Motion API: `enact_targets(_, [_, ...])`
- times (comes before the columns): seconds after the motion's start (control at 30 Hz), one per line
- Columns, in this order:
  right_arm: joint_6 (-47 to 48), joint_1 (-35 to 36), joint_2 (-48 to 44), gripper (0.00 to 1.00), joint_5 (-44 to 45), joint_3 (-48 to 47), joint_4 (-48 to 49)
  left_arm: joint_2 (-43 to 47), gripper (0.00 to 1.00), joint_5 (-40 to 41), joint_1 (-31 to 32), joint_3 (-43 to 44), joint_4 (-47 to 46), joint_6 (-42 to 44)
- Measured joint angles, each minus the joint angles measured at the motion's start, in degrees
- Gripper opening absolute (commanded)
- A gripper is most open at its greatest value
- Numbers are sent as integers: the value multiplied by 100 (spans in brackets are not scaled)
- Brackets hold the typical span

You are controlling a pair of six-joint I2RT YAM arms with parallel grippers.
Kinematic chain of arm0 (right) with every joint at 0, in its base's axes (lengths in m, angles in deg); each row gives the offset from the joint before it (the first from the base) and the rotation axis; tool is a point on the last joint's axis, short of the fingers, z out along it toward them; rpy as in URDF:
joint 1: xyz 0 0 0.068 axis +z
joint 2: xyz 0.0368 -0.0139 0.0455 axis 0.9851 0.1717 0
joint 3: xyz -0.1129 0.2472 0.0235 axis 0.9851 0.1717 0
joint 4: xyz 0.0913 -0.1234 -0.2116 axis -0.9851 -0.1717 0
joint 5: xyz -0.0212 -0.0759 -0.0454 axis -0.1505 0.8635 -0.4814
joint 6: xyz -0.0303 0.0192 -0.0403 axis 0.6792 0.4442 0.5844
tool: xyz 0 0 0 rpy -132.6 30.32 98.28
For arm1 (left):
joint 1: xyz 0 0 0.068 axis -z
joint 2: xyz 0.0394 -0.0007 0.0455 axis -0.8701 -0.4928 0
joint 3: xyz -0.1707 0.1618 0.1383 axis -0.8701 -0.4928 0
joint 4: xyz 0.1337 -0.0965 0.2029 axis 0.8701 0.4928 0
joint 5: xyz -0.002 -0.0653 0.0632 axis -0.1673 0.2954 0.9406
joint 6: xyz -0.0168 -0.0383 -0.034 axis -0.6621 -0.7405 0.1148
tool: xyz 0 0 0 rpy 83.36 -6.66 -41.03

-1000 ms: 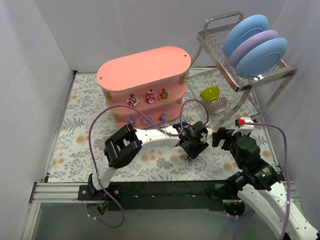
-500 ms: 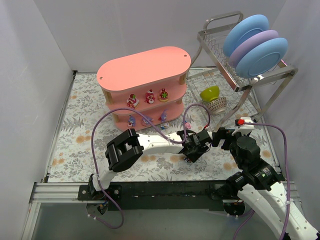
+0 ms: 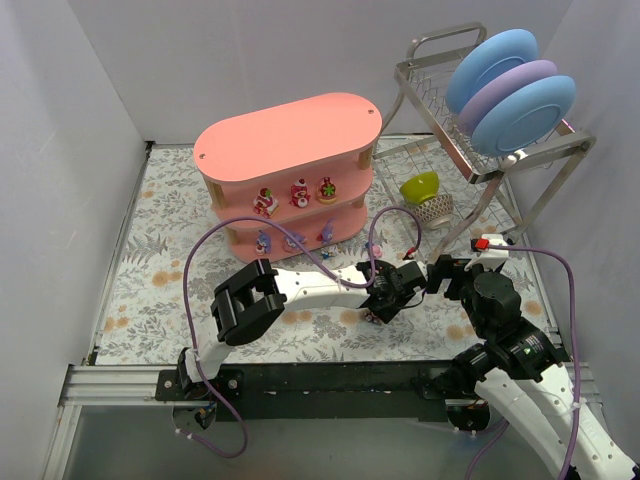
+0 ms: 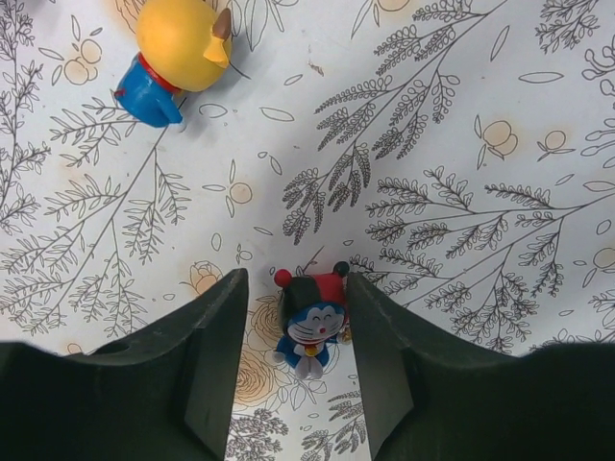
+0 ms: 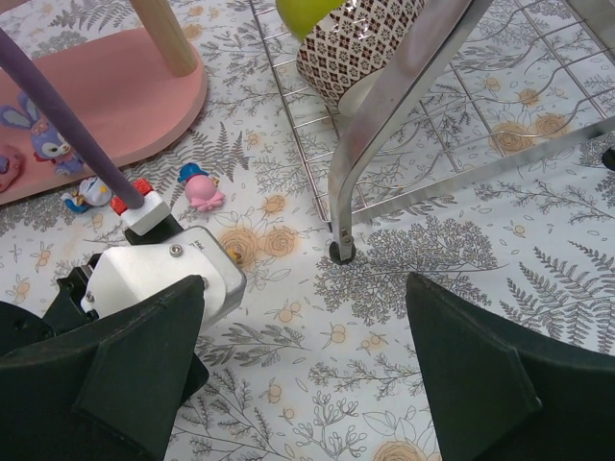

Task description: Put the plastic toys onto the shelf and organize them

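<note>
1. left jaws: low over the worktop (image 3: 150, 260), at about 5 o'clock from the shelf (image 3: 290, 135) in the top view.
2. Left wrist cam: fingers (image 4: 216, 375) part-open and straddling a blue toy (image 4: 312, 327) w/ a red-black hat. It lies face up on the worktop btwn them. The finger at its 3 o'clock is v. close to the hat, contact can't tell. There's a small gap at 9 o'clock.
3. yellow-hat toy (image 4: 178, 53): on its side at 11 o'clock from the blue toy, well apart.
4. right jaws: spread wide, holding nothing. They hang over the worktop just at 3 o'clock of the left wrist.
5. pink toy (image 5: 200, 187) w/ blue hat: on the worktop btwn the shelf's bottom board and a rack leg.
6. Shelf mid tier: three red/pink toys (image 3: 299, 193) in a row. Bottom tier: purple/blue toys (image 3: 293, 240).
7. wire rack (image 3: 440, 75): at 2 o'clock from the shelf, w/ plates (image 3: 510, 85) stood in it. A green bowl (image 3: 420, 185) and a patterned bowl (image 3: 436, 210) sit on its lower tier.
</note>
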Motion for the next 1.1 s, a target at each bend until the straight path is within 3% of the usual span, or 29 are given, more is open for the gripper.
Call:
enact_targets(0.33, [76,-24,-2,93,136,0,-94,-42,42,96,74,83,166,-116])
enact_targets(0.5, [118,-24,-7,93,144,0,-157,-68,36,90,98,92,210,-205])
enact_targets(0.87, [136,-24,-48,93,160,37,-162,-68,1,179,136,103,284,-431])
enact_targets(1.1, [87,-20,-83,93,48,85,-44,101,0,669,201,-44,275,-682])
